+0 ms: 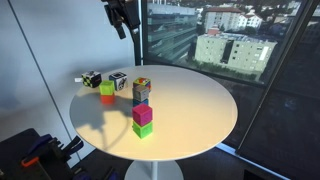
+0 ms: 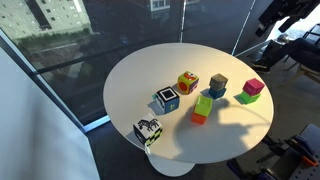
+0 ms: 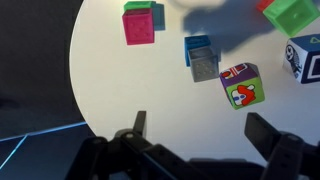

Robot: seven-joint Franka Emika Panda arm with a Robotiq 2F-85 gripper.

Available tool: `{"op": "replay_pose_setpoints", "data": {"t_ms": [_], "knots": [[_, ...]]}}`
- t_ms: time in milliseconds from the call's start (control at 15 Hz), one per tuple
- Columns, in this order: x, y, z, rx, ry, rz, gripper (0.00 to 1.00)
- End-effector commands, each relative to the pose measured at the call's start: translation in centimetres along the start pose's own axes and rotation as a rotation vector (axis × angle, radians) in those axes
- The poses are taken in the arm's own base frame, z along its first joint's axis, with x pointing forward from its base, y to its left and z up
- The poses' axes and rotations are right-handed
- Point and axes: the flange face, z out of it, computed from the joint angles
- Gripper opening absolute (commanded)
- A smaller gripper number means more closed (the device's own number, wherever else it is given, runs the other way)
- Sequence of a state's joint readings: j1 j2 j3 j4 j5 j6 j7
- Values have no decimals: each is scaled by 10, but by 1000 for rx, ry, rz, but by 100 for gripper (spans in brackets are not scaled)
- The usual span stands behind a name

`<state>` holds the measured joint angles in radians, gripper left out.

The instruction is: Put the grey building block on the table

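The grey building block (image 2: 219, 82) sits on top of a blue cube (image 2: 216, 95) near the middle of the round white table (image 2: 150, 70). In the wrist view the grey block (image 3: 205, 66) shows with the blue cube (image 3: 196, 45) under it. My gripper (image 3: 200, 130) is open and empty. It hangs high above the table, well clear of the blocks, and shows in both exterior views (image 1: 120, 15) (image 2: 285, 12). In an exterior view the grey block partly hides the patterned cube (image 1: 142, 86).
A multicoloured patterned cube (image 2: 188, 82) stands beside the grey block. A pink cube on a green one (image 2: 252, 90) and a green cube on an orange one (image 2: 203, 108) stand nearby. Two black-and-white cubes (image 2: 166, 99) (image 2: 148, 131) sit toward the table's edge. Windows partly surround the table.
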<state>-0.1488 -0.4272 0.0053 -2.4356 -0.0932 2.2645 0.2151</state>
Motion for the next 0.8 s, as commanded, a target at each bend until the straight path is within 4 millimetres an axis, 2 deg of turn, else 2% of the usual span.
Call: {"op": "replay_pose_setpoints", "data": {"t_ms": [0,400,733], "knots": [[16,1,8,15,-91,20,100],[23,5,35,49,-295,-55,100],[30,12,67,57,-333,-132,100]]}}
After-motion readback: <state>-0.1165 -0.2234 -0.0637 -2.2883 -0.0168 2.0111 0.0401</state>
